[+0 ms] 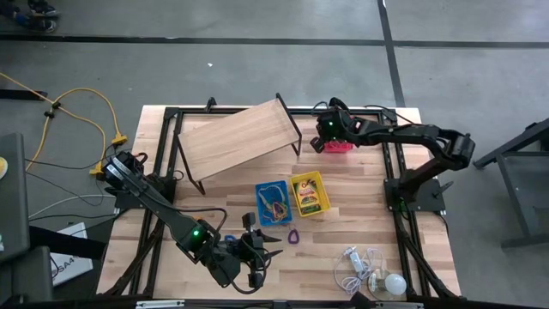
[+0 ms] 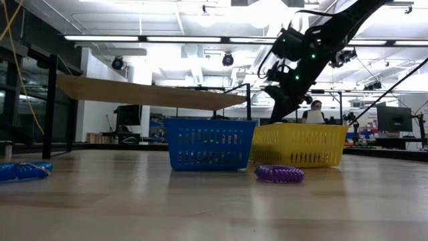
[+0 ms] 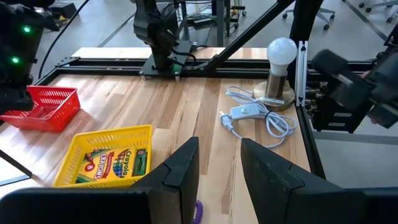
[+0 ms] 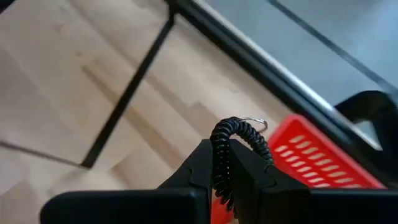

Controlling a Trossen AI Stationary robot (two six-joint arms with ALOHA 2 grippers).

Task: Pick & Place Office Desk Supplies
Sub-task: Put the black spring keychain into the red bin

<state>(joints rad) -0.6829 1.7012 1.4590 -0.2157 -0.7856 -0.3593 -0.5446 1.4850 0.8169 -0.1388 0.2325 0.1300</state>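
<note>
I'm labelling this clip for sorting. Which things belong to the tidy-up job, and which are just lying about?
Job:
red basket
blue basket
yellow basket with crayon box
purple coil
black coil, held by right gripper

Lying about:
bulb lamp
white cord
wooden board

Pale wood-plank table [image 1: 360, 236], matt grain showing. Plastic lattice baskets: red basket [image 3: 46, 109], yellow basket [image 3: 112, 134], blue basket [image 2: 209, 144]. Printed cardboard crayon box [image 3: 115, 165]. Glossy black coiled band [image 4: 239, 134].

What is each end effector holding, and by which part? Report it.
Right end effector: shut on a black coil, pinched along its coiled length, above the red basket. Left end effector: open, holds nothing.
</note>
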